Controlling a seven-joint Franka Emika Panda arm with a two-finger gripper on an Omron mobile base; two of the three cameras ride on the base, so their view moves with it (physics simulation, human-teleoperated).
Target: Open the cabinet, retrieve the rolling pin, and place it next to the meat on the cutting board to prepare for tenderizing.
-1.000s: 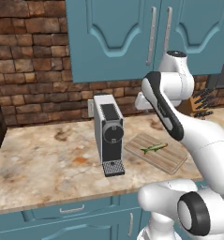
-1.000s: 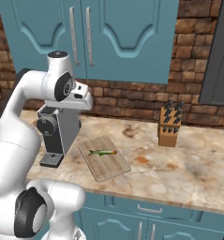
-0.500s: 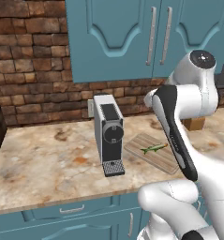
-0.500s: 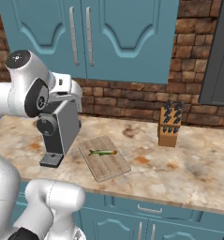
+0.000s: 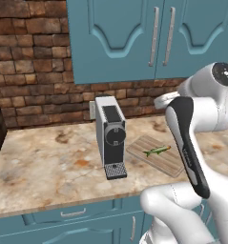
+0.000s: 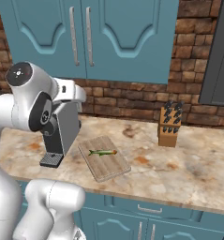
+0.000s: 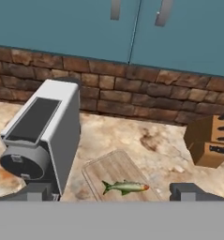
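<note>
The pincer (image 7: 111,197) has spread wide over the last second, its two finger tips now standing far apart at the bottom of the hand view with nothing between them, and the arm has swung back and up from its earlier lean over the table (image 5: 48,162). That reads as a reach being set up for the first step, since the cabinet (image 5: 134,38) is still shut, both doors closed and its long silver handles (image 5: 162,29) side by side near the middle seam. The rolling pin is presumably behind those doors; it cannot be seen from here. Below, the cutting board (image 6: 106,161) lies flat on the table just beside the coffee machine (image 5: 110,136), and the meat (image 6: 102,152) rests on it, slim and greenish, lying across the planks with bare board left on either side. A knife block (image 6: 169,124) stands well apart, near the brick wall. Nothing on the table has moved. The hand looks toward the lower edge of the doors, so the next move probably calls for rising to one handle.
</note>
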